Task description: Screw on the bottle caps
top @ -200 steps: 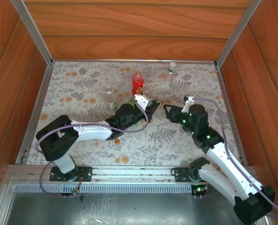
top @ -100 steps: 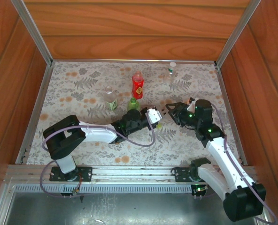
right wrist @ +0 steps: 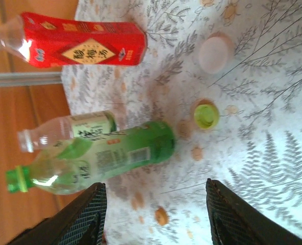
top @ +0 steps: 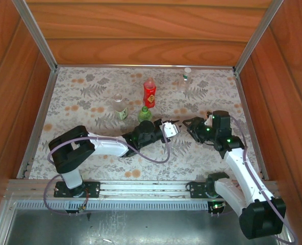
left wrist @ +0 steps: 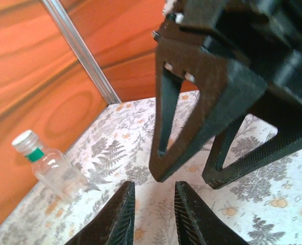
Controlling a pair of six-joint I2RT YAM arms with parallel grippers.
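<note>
Yellow-green round plastic cap [right wrist: 207, 115] lies on the fern-printed surface [right wrist: 273, 168], near a pale round cap [right wrist: 216, 53]; close by stand a green plastic bottle [right wrist: 115, 155], a red bottle with a yellow diamond mark [right wrist: 79, 43] and a clear green-labelled bottle [right wrist: 64, 132]; the right claw [right wrist: 153, 191] faces them, released and empty; the left claw [left wrist: 153, 186] is narrowly parted, empty.

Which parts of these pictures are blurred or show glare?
Left wrist view: the right tool, seen close up, is blurred and dark, and the clear bottle is soft. Right wrist view: glare on the red bottle near its neck and on the green bottle. Top view: even light, sharp.
</note>
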